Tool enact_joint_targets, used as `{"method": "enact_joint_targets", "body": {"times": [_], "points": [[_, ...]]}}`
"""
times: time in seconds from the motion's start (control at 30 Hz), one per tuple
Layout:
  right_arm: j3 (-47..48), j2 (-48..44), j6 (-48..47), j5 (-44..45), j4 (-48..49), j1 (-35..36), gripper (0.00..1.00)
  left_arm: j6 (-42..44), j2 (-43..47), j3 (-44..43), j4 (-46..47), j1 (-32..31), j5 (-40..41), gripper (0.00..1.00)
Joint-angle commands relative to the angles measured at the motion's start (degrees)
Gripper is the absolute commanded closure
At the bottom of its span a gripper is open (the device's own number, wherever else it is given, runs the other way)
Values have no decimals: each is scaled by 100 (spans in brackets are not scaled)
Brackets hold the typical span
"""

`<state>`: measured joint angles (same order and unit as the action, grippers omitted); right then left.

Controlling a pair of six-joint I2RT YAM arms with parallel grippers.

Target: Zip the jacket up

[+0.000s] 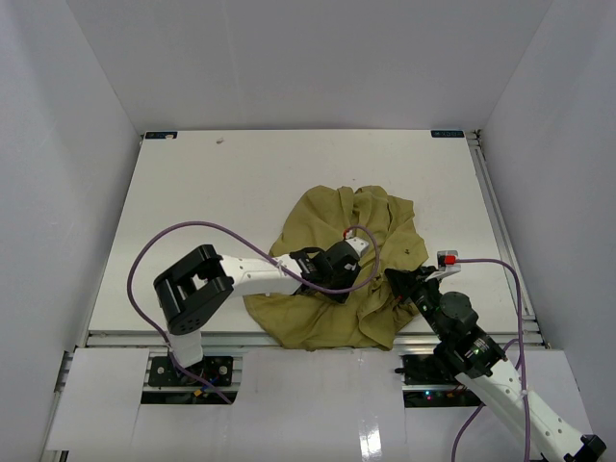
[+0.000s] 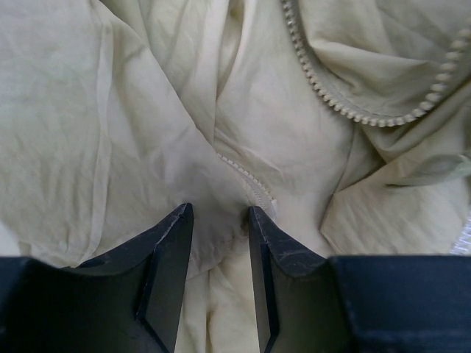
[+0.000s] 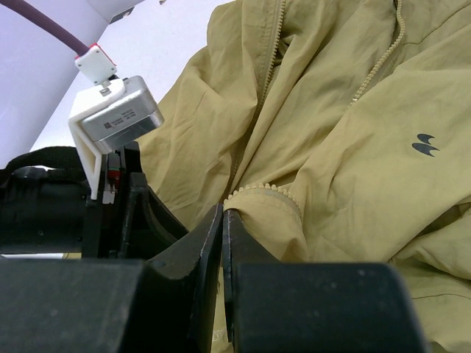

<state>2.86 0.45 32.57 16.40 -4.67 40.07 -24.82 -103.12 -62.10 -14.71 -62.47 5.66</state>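
Top external: the jacket (image 1: 308, 327) lies crumpled at the desk's (image 1: 241, 192) near edge. Left wrist: your left hand (image 2: 218, 213) is spread above the cloth, and closing may miss the zipper end (image 2: 254, 187). Right wrist: your right hand (image 3: 222, 213) pinches the toothed hem (image 3: 261, 193) thinly, so tugging could slip it.

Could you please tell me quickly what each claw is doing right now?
Left claw: open, jaws apart over the jacket fabric.
Right claw: shut, pinching the jacket's zipper edge.
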Motion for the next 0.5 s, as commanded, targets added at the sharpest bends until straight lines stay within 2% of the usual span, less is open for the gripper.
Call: {"method": "enact_joint_targets", "body": {"times": [0.0,0.47], "points": [[215,-874,-81,74,54,-26,92,-64,-6,-279,-111,-43,146,53],[207,-871,-129,74,62,-26,92,-218,-60,-399,-278,-82,216,53]]}}
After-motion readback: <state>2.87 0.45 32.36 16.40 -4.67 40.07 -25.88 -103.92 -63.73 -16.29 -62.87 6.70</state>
